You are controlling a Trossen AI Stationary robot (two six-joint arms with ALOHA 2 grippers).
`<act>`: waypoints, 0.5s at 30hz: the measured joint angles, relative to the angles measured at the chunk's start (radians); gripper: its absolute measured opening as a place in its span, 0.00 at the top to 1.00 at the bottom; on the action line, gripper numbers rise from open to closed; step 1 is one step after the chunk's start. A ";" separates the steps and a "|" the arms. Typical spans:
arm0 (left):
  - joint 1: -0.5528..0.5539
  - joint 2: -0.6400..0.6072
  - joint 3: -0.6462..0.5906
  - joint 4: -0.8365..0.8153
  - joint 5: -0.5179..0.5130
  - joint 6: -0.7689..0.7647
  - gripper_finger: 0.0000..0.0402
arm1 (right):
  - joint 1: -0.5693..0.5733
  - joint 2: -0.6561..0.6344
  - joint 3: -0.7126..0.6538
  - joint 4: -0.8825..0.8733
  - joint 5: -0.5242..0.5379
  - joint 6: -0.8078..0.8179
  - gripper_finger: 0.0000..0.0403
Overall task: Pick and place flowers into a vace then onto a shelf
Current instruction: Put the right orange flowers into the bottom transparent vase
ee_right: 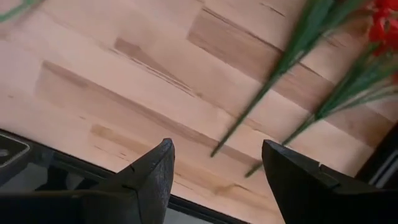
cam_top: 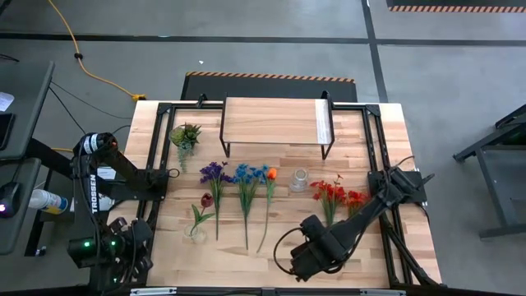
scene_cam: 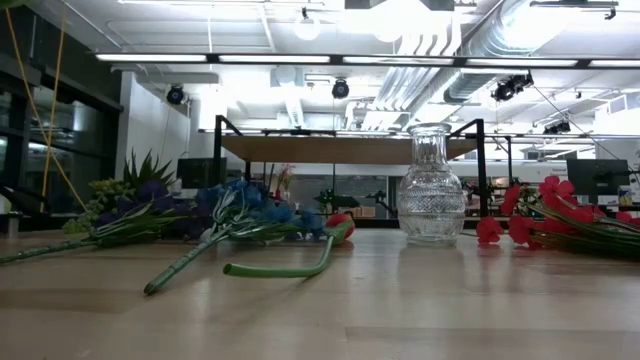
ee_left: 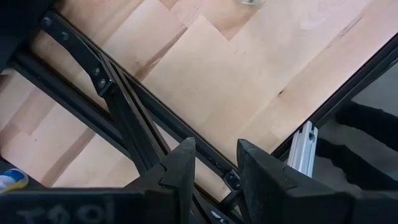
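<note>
The flowers lie flat on the table in a row: purple, blue, orange and a red bunch. A clear glass vase stands upright between the orange and red ones, nothing in it. The shelf stands on its black legs at the far edge. My right gripper hangs open over the near edge, just short of the red flowers' stem ends. My left gripper is open over the table's near left corner, nothing between its fingers.
A small green spiky plant sits left of the shelf. A dark red flower stands in a small glass vase near the purple stems. Black frame rails run along the table's edges. Bare wood lies between the stems and the near edge.
</note>
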 joint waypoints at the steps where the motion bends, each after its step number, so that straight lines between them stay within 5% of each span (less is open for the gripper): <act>1: 0.000 0.000 0.000 0.002 0.000 0.000 0.62 | 0.005 0.000 0.000 -0.002 -0.012 0.013 0.42; 15: 0.000 0.000 0.000 0.045 -0.002 0.003 0.62 | 0.089 0.019 -0.001 0.031 -0.067 0.141 0.42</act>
